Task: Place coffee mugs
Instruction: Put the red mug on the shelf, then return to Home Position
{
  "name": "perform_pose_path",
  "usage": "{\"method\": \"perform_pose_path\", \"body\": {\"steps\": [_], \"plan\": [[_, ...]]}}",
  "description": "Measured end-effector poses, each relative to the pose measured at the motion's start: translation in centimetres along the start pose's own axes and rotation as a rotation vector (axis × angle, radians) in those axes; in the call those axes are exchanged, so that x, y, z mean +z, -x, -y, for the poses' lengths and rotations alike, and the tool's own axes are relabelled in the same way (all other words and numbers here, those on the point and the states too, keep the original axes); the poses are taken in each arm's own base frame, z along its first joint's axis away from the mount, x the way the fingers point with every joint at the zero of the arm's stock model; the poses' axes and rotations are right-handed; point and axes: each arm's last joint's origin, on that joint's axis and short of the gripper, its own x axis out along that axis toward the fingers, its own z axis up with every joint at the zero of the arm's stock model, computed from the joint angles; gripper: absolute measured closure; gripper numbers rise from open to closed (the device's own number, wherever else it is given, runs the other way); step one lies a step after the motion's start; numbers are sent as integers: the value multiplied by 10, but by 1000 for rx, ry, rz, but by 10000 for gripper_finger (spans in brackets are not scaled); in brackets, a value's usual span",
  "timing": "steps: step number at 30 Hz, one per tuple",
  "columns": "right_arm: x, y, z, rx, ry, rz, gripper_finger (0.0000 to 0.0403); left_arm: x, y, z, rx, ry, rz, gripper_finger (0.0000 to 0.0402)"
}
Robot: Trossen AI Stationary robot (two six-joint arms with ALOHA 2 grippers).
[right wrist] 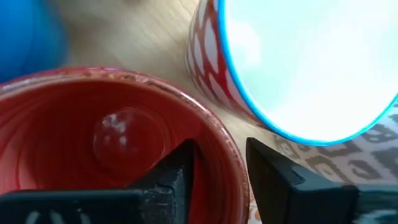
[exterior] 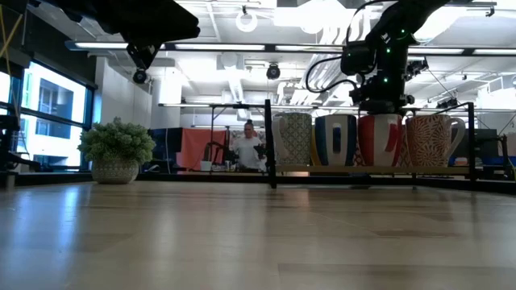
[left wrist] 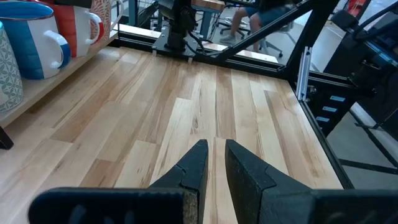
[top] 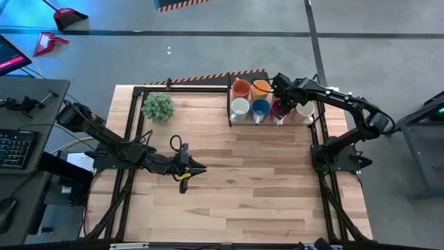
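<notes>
Red mug (right wrist: 112, 143) rim is straddled by the parted right tool (right wrist: 221, 165), which is best lifted straight up, clear of it.

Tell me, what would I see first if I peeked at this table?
Probably the bright mugs bunched in a rack at the table's far edge. The right gripper sits over the red mug, one finger inside its rim and one outside. A small green plant stands left of the rack, and the left gripper hangs above bare wood.
</notes>
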Motion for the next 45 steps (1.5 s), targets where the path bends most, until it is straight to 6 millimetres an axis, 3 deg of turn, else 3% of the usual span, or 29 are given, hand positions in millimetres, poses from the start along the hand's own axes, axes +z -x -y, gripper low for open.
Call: {"method": "perform_pose_path", "body": {"steps": [11, 22, 28, 35, 40, 45], "plan": [[5, 9, 1, 46, -9, 12, 281, 0, 0, 0, 3, 0, 1, 355], [32, 78, 14, 113, -68, 125, 281, 0, 0, 0, 3, 1, 1, 355], [24, 112, 12, 193, -63, 56, 281, 0, 0, 0, 3, 0, 1, 355], [-2, 146, -27, 466, 10, 104, 281, 1, 0, 0, 3, 5, 12, 355], [-31, 192, -76, 689, 238, 302, 281, 8, -1, -1, -6, -18, 70, 355], [-72, 230, -125, 704, 390, 544, 281, 11, -1, 0, -13, -41, 95, 355]]}}
